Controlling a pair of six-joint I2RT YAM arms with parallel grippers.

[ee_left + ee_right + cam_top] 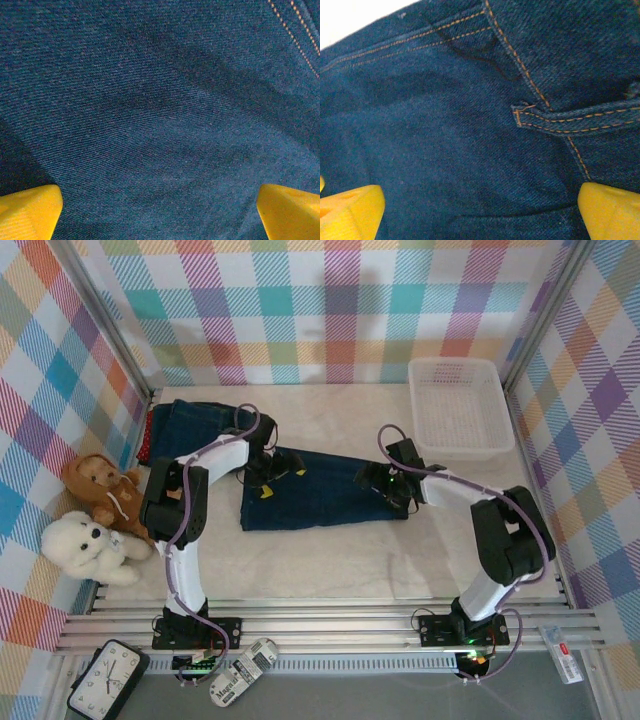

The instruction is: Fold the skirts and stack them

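1. A dark blue denim skirt (320,495) lies spread flat in the middle of the table (350,570), its long side running left to right.
2. The left fingers (30,212) are spread as wide as they go and hold nothing. They are low over the skirt's left end, about midway between its far and near edges.
3. From the left wrist, plain denim runs right across the gap between the two yellow tips. A line of orange stitching crosses the upper right corner.
4. The right fingers (612,210) are likewise spread wide and empty, low over the skirt's right end.
5. Between the right tips I see denim with orange double-stitched seams and a short stitched tab (530,107) just ahead of the gap. A sliver of pale table shows past the cloth at the upper left.
6. I cannot tell whether either pair of tips touches the cloth or hangs just above it.
7. A second denim skirt (205,425) lies at the back left of the table, well apart from both pairs of fingers. A strip of red cloth (147,440) shows at its left edge.
8. A white mesh basket (460,410) stands at the back right. A brown teddy bear (105,490) and a white teddy bear (90,545) sit at the left edge.
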